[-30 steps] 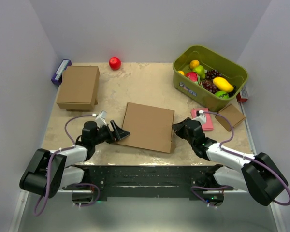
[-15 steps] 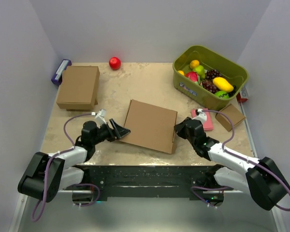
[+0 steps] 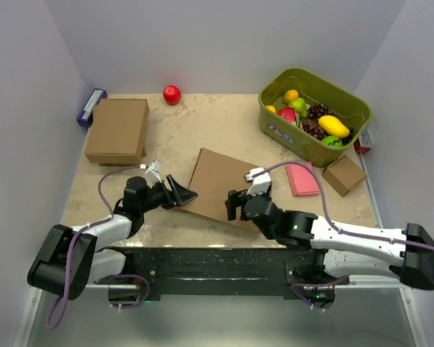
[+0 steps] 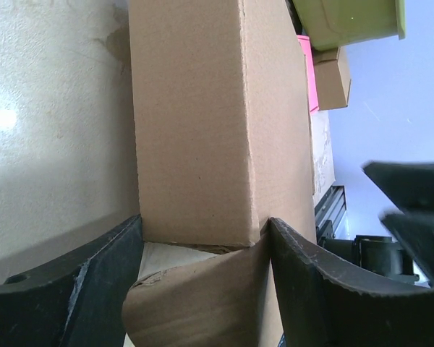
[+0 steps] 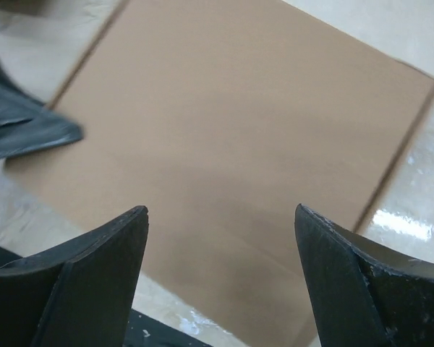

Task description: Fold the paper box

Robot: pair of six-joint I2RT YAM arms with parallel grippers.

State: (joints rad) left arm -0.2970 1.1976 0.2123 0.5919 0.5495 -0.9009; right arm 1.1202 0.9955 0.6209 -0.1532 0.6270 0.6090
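The paper box (image 3: 215,177) sits mid-surface in the overhead view, a shallow brown cardboard shape turned askew between my two arms. My left tool (image 3: 186,195) is at its near-left corner and my right tool (image 3: 235,204) is over its near edge. On the surface (image 3: 188,123) I've got a closed brown box (image 3: 117,129) far left and a red ball (image 3: 172,94) at the back. Far right is a green bin (image 3: 288,134) of fruit, with a pink pad (image 3: 302,178) and a small cardboard cube (image 3: 345,175) near it.

Left wrist: the paper box (image 4: 192,123) runs away from me, its near end between the left tool (image 4: 202,225) fingers (image 4: 79,282). The tips touch it on either side with the jaws fairly wide. I cannot tell if it's truly clamped. A loose flap (image 4: 202,303) shows below.

Right wrist: the right tool (image 5: 220,213) is spread wide, holding nothing, over the flat top of the paper box (image 5: 239,123). The left tool's dark finger (image 5: 22,134) pokes in at the box's left edge.
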